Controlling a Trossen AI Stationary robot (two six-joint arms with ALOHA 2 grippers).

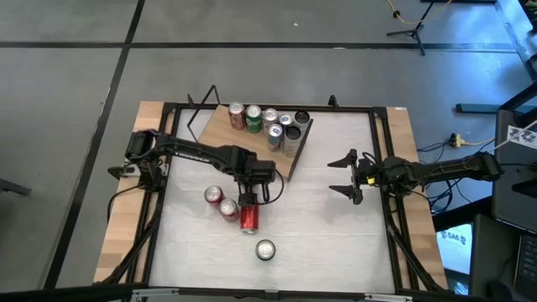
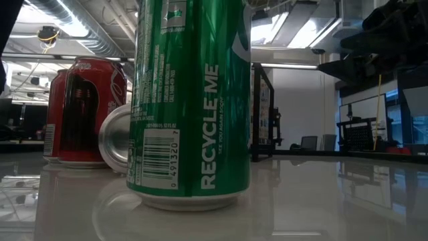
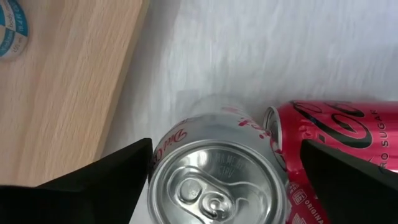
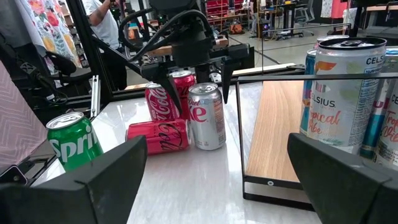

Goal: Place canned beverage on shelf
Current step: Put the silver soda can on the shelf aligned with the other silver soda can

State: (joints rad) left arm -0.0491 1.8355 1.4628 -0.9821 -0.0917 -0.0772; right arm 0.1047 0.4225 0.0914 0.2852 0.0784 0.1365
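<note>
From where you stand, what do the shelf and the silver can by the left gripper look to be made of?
The shelf: pale matte wood, going by its visible grain, on thin black wire supports, probably metal. The silver can: shiny metal, likely aluminium, with a bare reflective lid and pull tab.

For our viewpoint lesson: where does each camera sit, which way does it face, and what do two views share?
High: overhead, straight down on the table; both arms show.
Low: table-top level, facing the green can; the right gripper shows.
Left wrist: down on the silver can inside the open left gripper.
Right wrist: past the open right gripper toward the shelf.
Shared: both wrist views show that silver can.
</note>
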